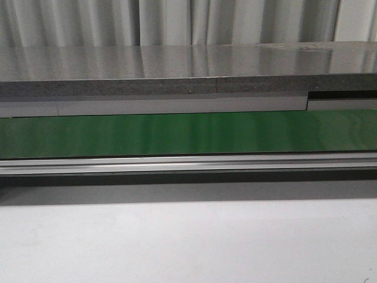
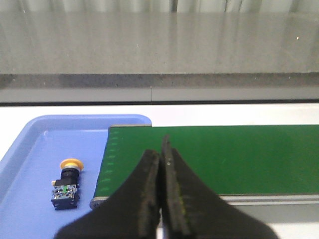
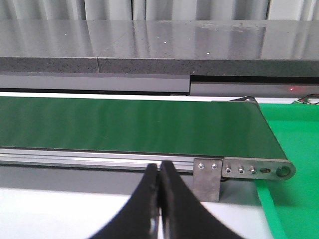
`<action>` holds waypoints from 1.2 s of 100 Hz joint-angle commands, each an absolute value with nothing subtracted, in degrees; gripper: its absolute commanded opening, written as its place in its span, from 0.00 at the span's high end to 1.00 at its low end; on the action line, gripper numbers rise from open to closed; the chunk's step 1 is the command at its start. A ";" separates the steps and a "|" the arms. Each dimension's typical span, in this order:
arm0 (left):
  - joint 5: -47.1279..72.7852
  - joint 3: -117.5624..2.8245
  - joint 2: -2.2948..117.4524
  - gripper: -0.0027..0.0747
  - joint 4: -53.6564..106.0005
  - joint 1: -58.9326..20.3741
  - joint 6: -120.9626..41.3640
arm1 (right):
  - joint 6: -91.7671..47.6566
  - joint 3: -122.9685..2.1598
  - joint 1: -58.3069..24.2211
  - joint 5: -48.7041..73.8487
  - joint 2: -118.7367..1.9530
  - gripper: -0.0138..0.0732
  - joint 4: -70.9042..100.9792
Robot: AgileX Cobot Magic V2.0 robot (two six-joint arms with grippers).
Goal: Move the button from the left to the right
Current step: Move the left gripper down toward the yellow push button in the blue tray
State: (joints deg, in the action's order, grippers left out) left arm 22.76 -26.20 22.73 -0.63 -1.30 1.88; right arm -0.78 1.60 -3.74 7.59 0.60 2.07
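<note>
conveyor belt (image 1: 188,134): in the front view both ends run past the picture's edges.
blue tray (image 2: 30,144): beside the belt's end, its outer and near sides cut off by the frame.
button (image 2: 67,183): markings on its base too small to read.
green tray (image 3: 294,149): past the belt's other end, only one corner in frame.
left gripper (image 2: 160,164): blocks part of the belt's near edge.
</note>
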 commanded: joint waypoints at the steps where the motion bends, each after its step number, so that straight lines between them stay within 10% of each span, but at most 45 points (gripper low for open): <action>1: 25.25 -35.12 30.41 0.99 0.00 -1.41 2.58 | -0.77 0.75 -3.62 2.48 1.80 0.92 1.73; 81: 41.49 -54.83 61.62 0.96 0.00 -1.41 2.58 | -0.77 0.75 -3.62 2.48 1.80 0.92 1.73; 110: 41.08 -54.83 61.62 0.13 -0.45 -1.41 2.08 | -0.77 0.75 -3.62 2.48 1.80 0.92 1.73; 120: 40.81 -54.83 61.62 0.04 -1.07 -1.41 2.08 | -0.77 0.75 -3.62 2.48 1.80 0.92 1.73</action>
State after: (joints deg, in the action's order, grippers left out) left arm 44.29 -52.80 62.40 -0.61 -1.30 1.88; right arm -0.78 1.60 -3.74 7.59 0.60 2.07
